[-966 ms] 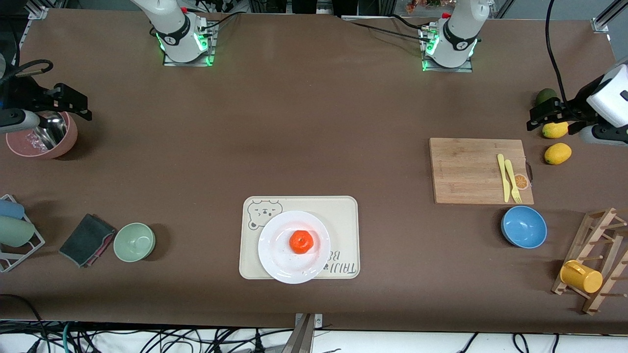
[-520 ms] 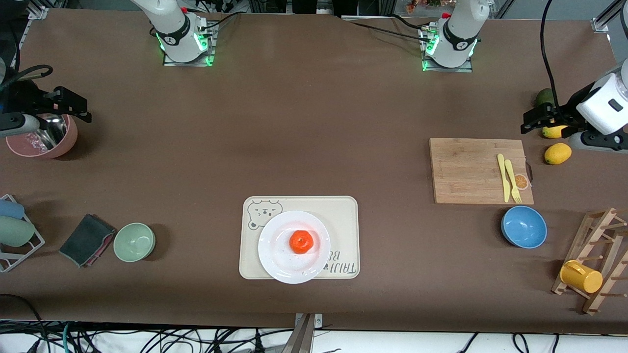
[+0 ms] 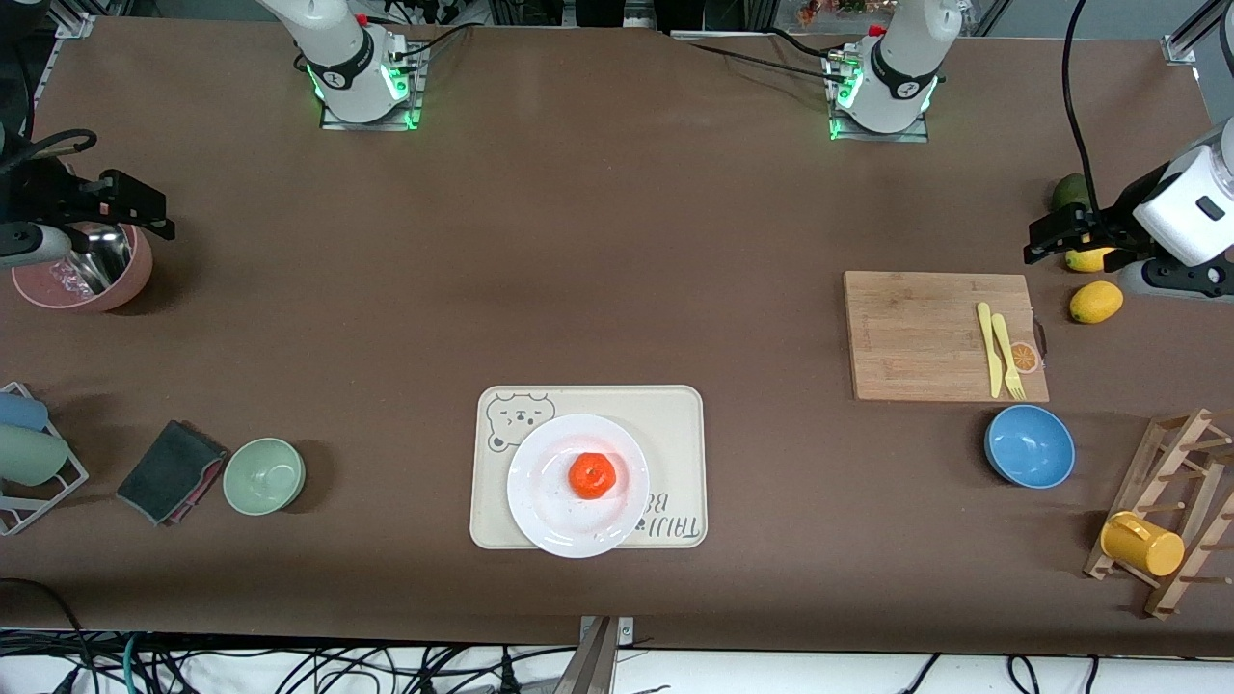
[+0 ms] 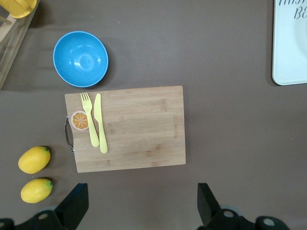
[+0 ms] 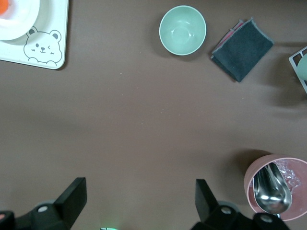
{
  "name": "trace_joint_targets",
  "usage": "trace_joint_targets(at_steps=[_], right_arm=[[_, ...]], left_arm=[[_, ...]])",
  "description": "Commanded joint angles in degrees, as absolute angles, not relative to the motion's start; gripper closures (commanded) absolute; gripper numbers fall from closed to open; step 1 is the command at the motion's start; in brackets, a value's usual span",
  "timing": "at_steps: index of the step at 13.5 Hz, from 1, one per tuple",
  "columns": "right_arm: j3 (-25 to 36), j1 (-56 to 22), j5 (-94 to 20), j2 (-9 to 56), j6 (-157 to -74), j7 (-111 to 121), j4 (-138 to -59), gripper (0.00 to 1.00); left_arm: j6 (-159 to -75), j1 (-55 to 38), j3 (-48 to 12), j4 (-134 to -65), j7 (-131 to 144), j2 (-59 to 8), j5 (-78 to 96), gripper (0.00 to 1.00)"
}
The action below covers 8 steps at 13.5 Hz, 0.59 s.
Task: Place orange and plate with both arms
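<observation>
The orange [image 3: 591, 475] sits in the middle of the white plate [image 3: 545, 506]. The plate rests on the cream bear tray [image 3: 675, 414], near the front camera. A sliver of the orange [image 5: 3, 6] and of the plate [image 5: 21, 21] shows in the right wrist view. My left gripper [image 3: 1051, 236] is open and empty over the table beside the lemons, at the left arm's end; its jaws stand wide apart in the left wrist view [image 4: 142, 203]. My right gripper [image 3: 135, 207] is open and empty over the pink bowl's edge at the right arm's end [image 5: 139, 197].
A wooden cutting board [image 3: 925, 333] holds a yellow knife and fork. A blue bowl [image 3: 1029, 445], two lemons [image 3: 1096, 302] and a rack with a yellow cup [image 3: 1142, 545] are nearby. A green bowl [image 3: 264, 475], dark cloth [image 3: 169, 470] and pink bowl [image 3: 87, 280] lie at the right arm's end.
The left arm's hand has shifted slightly toward the table's middle. The right gripper has drifted slightly. The orange and plate have not moved.
</observation>
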State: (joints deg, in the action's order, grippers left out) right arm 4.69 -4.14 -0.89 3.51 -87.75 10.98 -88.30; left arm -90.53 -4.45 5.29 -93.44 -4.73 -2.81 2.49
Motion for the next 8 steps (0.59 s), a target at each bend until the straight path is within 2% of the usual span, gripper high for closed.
trace_joint_targets(at_steps=[1,8], right_arm=[[4.57,-4.39,-0.62,4.13,-86.40,10.81,-86.75,0.00],[5.01,-3.96,-0.44,3.69,-86.48,10.37,-85.78,0.00]], left_arm=[[-89.74,-4.22,5.19,-91.76,-5.10,-3.43,1.49,0.00],[-89.65,-4.13,5.19,-91.05,-5.10,-3.43,1.49,0.00]])
